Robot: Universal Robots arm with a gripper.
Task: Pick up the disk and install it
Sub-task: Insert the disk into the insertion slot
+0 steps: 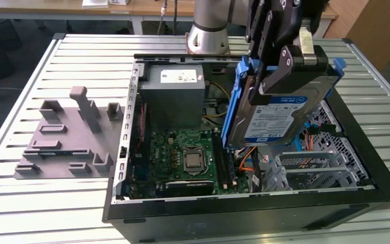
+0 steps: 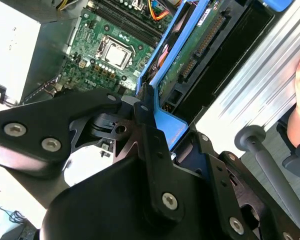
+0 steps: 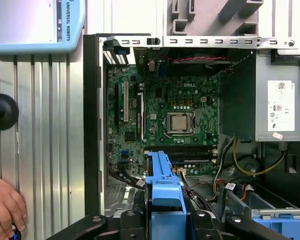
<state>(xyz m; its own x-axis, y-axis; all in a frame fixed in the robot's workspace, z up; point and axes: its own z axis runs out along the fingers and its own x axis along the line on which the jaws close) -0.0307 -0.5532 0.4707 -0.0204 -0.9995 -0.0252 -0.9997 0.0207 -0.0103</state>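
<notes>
The disk, a silver drive with a white-and-blue label framed by blue rails, hangs on edge above the open computer case, over its side on the exterior view's right. My gripper is shut on the disk from above, its black fingers clamping the upper part. In the second wrist view the fingers pinch the blue rail, and the green motherboard lies beyond it. The first wrist view has the blue rail between the gripper's black links, over the motherboard.
Inside the case lie the grey power supply box, the motherboard and a metal drive cage. A grey fixture stands on the slatted table at the exterior view's left. A person's hand rests beside the case.
</notes>
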